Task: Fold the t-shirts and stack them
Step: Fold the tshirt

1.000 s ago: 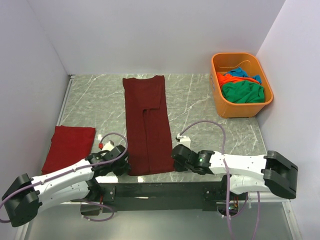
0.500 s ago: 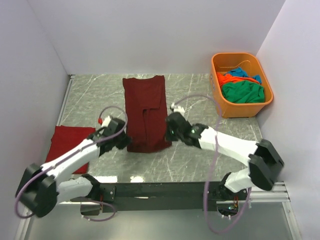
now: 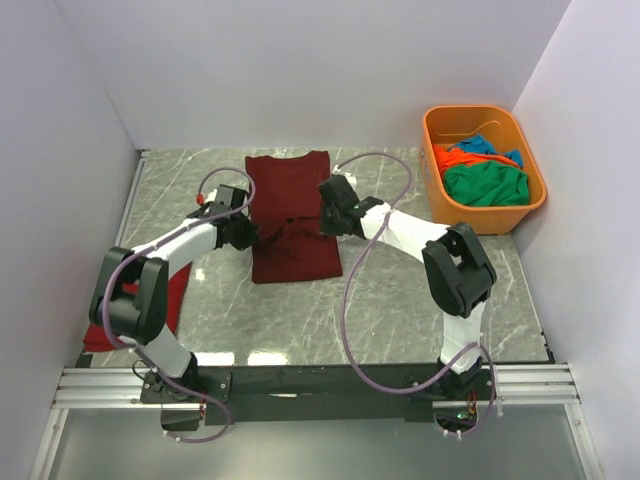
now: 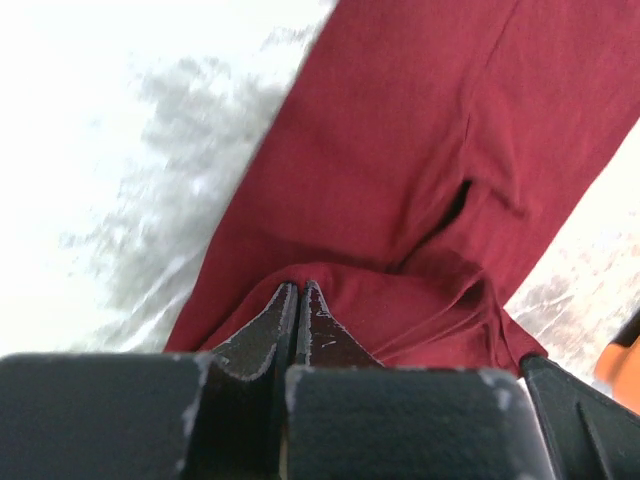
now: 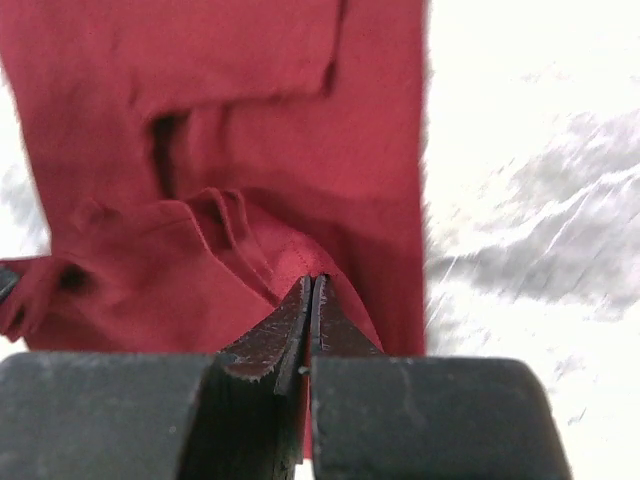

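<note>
A dark maroon cloth t-shirt (image 3: 292,190) lies lengthwise on the grey marbled table (image 3: 400,290), left of centre, with its far end flat and its near hem lifted and doubled over its middle. The left end effector (image 3: 243,235) is pinched tight on the left corner of that hem, and the right end effector (image 3: 328,215) is pinched tight on the right corner. Each wrist view shows the fingers closed together with a ridge of maroon cloth bunched at their tips (image 4: 298,290) (image 5: 310,282).

This looks like the fold that brings the near half onto the far half. The next move probably calls for both corners to travel level toward the far edge, be laid square on the cloth below, and only then be let go. The bunched wrinkles between the two grips may need tension to flatten.

Both arms reach well out from the near edge and converge on the shirt from either side.

A folded bright red cloth t-shirt (image 3: 176,292) lies at the near left, partly behind the left arm. A rigid orange plastic tub (image 3: 485,222) at the far right holds green (image 3: 485,185), orange (image 3: 462,158) and blue (image 3: 490,145) shirts.
</note>
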Tool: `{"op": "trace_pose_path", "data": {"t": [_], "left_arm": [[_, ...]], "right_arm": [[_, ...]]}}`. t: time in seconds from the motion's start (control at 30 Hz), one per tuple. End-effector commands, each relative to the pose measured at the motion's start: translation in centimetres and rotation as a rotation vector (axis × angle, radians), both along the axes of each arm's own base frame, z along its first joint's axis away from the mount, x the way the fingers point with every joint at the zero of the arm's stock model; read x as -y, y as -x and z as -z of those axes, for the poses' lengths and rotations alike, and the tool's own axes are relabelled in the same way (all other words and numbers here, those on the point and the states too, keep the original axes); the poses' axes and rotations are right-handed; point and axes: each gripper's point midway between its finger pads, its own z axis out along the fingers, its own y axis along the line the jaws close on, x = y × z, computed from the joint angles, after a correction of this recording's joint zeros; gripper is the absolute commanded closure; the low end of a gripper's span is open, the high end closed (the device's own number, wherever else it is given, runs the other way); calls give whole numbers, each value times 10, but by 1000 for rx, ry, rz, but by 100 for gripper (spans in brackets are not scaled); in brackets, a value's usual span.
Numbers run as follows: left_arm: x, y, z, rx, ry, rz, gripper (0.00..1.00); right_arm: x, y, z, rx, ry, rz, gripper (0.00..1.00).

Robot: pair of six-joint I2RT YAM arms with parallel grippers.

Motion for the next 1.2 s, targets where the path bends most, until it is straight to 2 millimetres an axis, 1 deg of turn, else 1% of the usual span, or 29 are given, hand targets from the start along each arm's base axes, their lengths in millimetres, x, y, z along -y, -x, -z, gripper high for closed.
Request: {"op": "trace_pose_path", "data": {"t": [0.0, 0.07, 0.1, 0.2, 0.3, 0.43, 0.53, 0.67, 0.77, 0.8, 0.83, 0.87, 0.9, 0.93, 0.97, 1.0, 1.03, 1.07, 1.1, 1.13, 1.17], "left_arm": [[5, -26, -16, 59, 28, 22, 99], [4, -32, -16, 52, 36, 14, 99], [3, -34, -11, 42, 33, 10, 99], [-1, -40, -11, 42, 33, -6, 99], [-4, -46, -17, 51, 40, -19, 99], [-8, -54, -24, 67, 34, -26, 99], [-11, -58, -22, 58, 25, -31, 99], [-14, -62, -13, 47, 21, -27, 99], [-19, -69, -12, 59, 24, -29, 98], [-20, -72, -15, 70, 26, -24, 89], [-22, -74, -15, 75, 28, -25, 82], [-26, -77, -17, 86, 33, -29, 70], [-28, -79, -20, 103, 28, -20, 50], [-31, -83, -25, 125, 24, -18, 44], [-34, -86, -33, 150, 32, -12, 41], [-37, -86, -38, 162, 27, -8, 38], [-39, -86, -43, 170, 25, -14, 38], [-41, -83, -53, 187, 25, -14, 37], [-41, -79, -55, 185, 28, -18, 38], [-46, -76, -56, 188, 12, -38, 40], [-45, -72, -66, 212, 31, -44, 42]], "right_arm": [[-2, -30, -20, 55, -29, 21, 100], [0, -35, -18, 51, -32, 26, 100], [0, -38, -18, 52, -32, 30, 100], [4, -44, -17, 53, -34, 39, 100], [7, -46, -15, 46, -36, 43, 100], [14, -50, -19, 60, -49, 57, 100], [20, -55, -20, 63, -53, 70, 100], [22, -63, -16, 51, -71, 63, 100], [22, -70, -15, 56, -78, 50, 93], [20, -71, -15, 56, -82, 35, 85], [21, -74, -17, 62, -83, 35, 79], [23, -78, -19, 65, -87, 36, 71], [24, -80, -20, 62, -90, 27, 60], [24, -82, -22, 64, -94, 25, 55], [27, -84, -28, 75, -98, 29, 50], [31, -86, -30, 82, -99, 33, 43], [32, -86, -32, 86, -99, 31, 42], [33, -85, -35, 90, -99, 30, 42], [34, -83, -42, 100, -102, 30, 42], [32, -80, -45, 103, -114, 22, 43], [33, -75, -48, 106, -123, 15, 44]]}}
